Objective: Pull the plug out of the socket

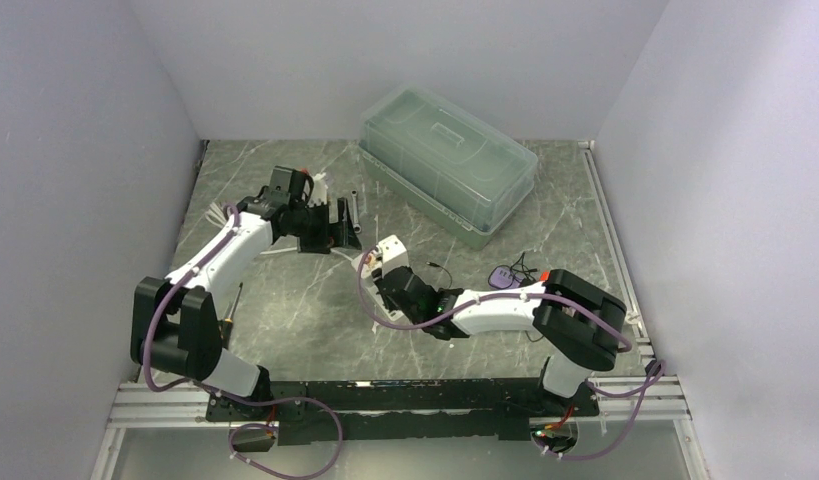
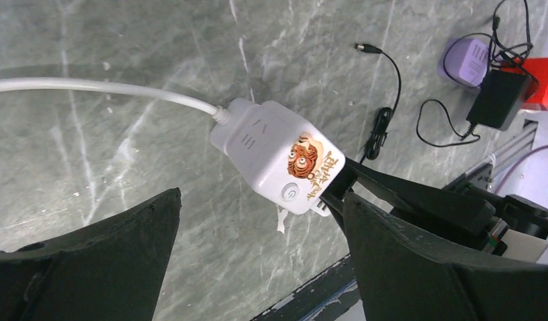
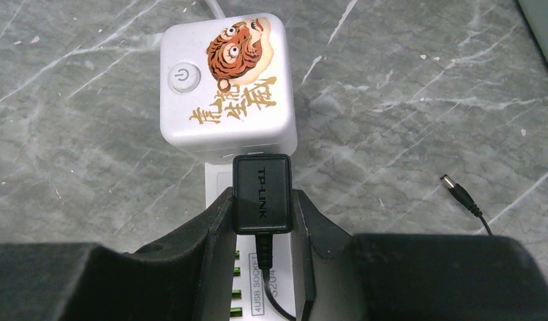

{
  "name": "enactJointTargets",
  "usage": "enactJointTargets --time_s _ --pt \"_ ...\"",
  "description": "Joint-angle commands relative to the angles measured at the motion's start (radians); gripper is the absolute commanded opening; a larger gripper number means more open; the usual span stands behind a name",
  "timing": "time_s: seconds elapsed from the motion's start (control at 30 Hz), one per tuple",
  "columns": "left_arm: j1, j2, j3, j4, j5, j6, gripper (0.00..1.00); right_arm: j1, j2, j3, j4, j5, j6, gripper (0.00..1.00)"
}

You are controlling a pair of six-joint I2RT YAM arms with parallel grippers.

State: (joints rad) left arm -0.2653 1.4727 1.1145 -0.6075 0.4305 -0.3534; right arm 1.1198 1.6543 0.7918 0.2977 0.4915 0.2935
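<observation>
A white cube socket [image 3: 224, 80] with a tiger sticker lies on the marble table, its white cable [image 2: 90, 87] running off to the left. A black TP-LINK plug [image 3: 261, 190] sits in the socket's near side. My right gripper [image 3: 261, 200] is shut on the plug, one finger pressed against each flank. In the top view the socket [image 1: 390, 250] lies mid-table with the right gripper [image 1: 393, 278] just in front of it. My left gripper [image 1: 343, 222] stands to the socket's left, open and holding nothing. Its wide-spread fingers [image 2: 124, 247] frame the socket [image 2: 278, 154] without touching it.
A clear lidded plastic box [image 1: 448, 165] stands at the back right. A purple gadget [image 2: 466, 59], a black adapter [image 2: 498, 97] with thin cords and a red block [image 2: 542, 80] lie right of the socket. A loose barrel connector [image 3: 458, 194] rests on the marble.
</observation>
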Motion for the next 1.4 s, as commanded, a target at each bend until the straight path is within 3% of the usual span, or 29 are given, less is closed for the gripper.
enactJointTargets --time_s 0.0,0.23,0.7,1.13,1.37 --pt "-0.021 0.03 -0.009 0.052 0.113 0.003 0.94 -0.011 -0.038 -0.013 0.095 -0.013 -0.042 0.0" --pt "-0.044 0.118 0.007 0.038 0.148 -0.009 0.9 -0.014 -0.05 -0.041 0.095 -0.012 -0.016 0.0" --pt "-0.071 0.17 0.011 0.021 0.133 -0.021 0.7 -0.019 -0.033 -0.03 0.09 -0.021 -0.006 0.0" --pt "-0.097 0.24 0.028 -0.03 0.058 -0.026 0.55 -0.018 -0.03 -0.026 0.086 -0.025 -0.003 0.0" --pt "-0.113 0.264 0.034 -0.061 0.005 -0.022 0.52 -0.016 -0.028 -0.021 0.082 -0.019 -0.018 0.0"
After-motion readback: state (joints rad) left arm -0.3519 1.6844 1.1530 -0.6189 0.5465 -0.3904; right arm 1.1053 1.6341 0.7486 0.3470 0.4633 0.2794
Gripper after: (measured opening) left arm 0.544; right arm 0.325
